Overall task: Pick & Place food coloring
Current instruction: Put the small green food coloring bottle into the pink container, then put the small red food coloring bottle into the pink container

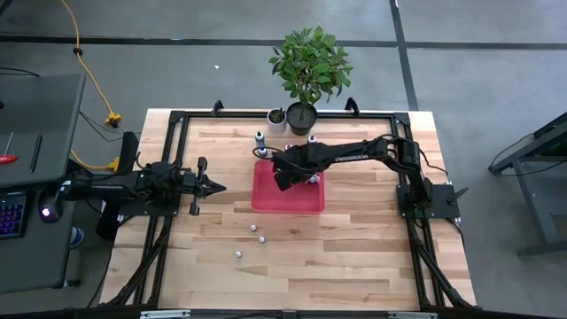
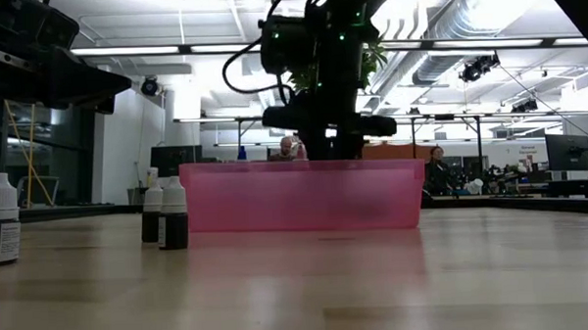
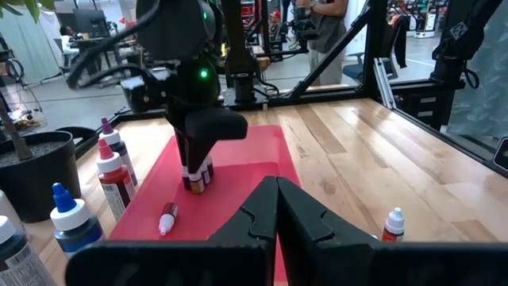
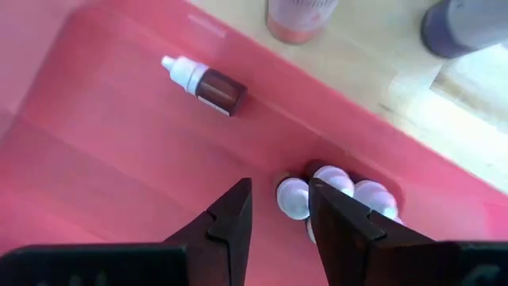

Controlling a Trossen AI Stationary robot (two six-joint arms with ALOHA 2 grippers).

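- Two arms: right gripper point(image 4: 278, 208) down in red tray point(image 1: 266, 200), fingers narrow w/ a gap, straddling a white-capped food coloring bottle point(image 4: 292, 197) in an upright cluster at tray's 2 o'clock corner.
- One bottle point(image 4: 205, 83) lies flat in tray.
- Left gripper point(image 1: 215, 187) pinched closed, empty, parked at tray's 9 o'clock.
- Few loose bottles point(image 1: 252, 228) on table, 7 o'clock of tray.

The food coloring is a set of tiny bottles with whitish caps and dark or reddish bodies. In the red tray point(image 4: 95, 159), one bottle point(image 4: 205, 83) lies on its side alone, while a cluster of upright bottles point(image 4: 333, 195) stands packed together near the tray's wall. Outside the tray, a few bottles point(image 2: 166, 214) stand upright on the worktop point(image 1: 372, 257) beside it, and three small whitish ones point(image 1: 252, 229) sit scattered on the bare wood, well apart from the tray.
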